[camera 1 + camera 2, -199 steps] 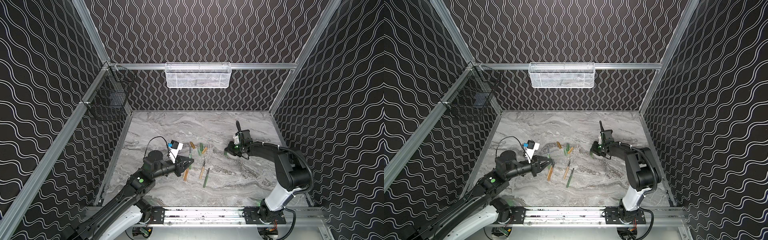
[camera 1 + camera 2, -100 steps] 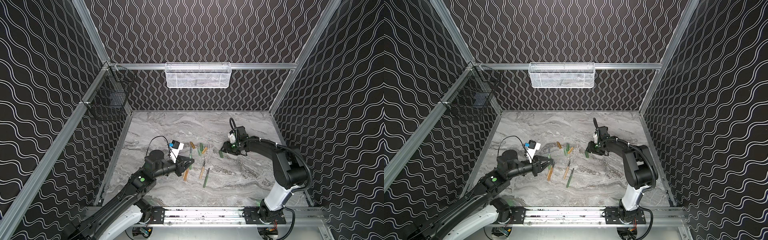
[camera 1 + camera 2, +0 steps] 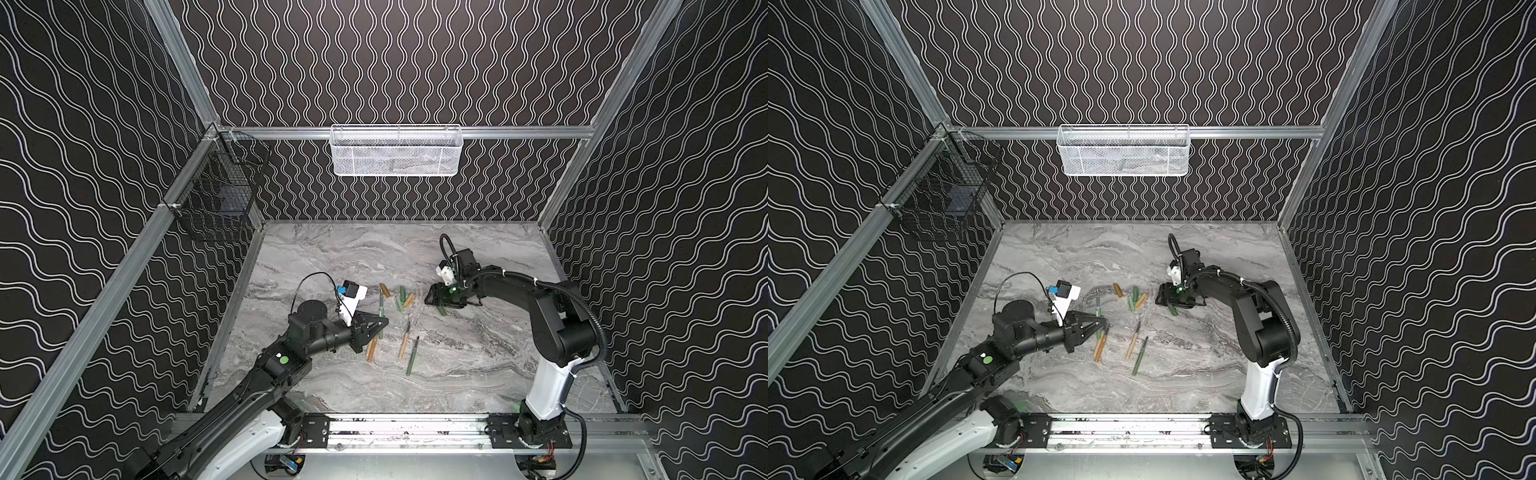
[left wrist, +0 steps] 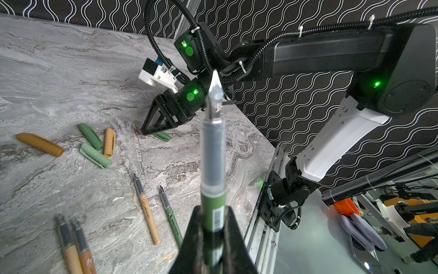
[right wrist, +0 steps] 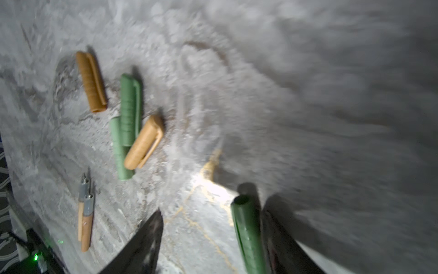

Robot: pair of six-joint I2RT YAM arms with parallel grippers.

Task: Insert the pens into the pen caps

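Note:
My left gripper is shut on a dark green pen whose bare nib points away from the jaws. Low over the table my right gripper stands open. A dark green pen cap rests against one of its fingers, well apart from the other. Several more pen caps lie just left of it: tan, dark green, pale green and tan. On the table lie two tan pens, another tan pen and a green pen.
A white mesh basket hangs on the back wall and a black wire basket on the left wall. The marble tabletop is ringed by patterned walls, with a metal rail along the front.
My right gripper has swung left toward the group of caps and has opened. The dark green cap moved with it. The left arm and its pen have stayed put.

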